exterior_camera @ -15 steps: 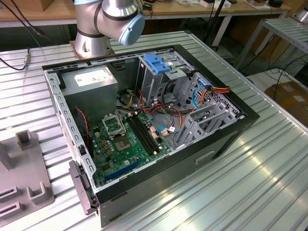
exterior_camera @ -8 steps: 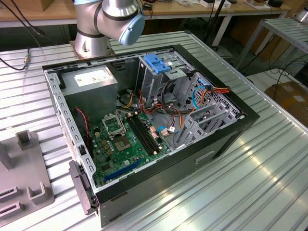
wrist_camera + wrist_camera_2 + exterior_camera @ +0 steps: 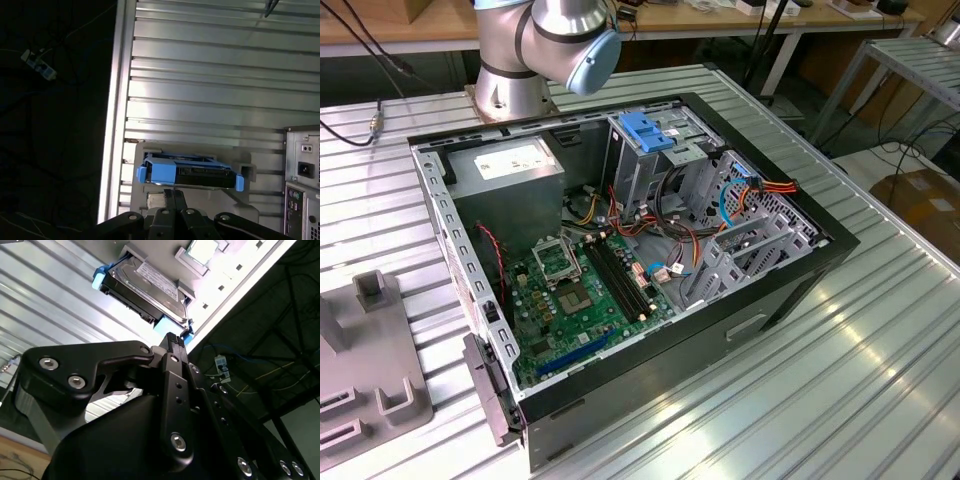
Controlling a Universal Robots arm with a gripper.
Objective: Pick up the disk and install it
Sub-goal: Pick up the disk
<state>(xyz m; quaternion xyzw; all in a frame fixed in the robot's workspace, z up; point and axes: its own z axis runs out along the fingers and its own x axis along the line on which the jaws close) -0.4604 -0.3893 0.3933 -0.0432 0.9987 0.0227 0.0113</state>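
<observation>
The end effector, closed and empty, risks shoving the disk at its twelve o'clock instead of gripping it.

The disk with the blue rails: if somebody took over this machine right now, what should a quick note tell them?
Gripper: shut and empty, still well above the disk. It does not touch the disk.
Disk: lying in its grey holder on the ribbed metal table, not lifted.
Computer case: side open, the motherboard showing in the exterior view. The disk is not in it.
Done: the gripper is above the disk.
Left: the whole pick-up and the install.
</observation>
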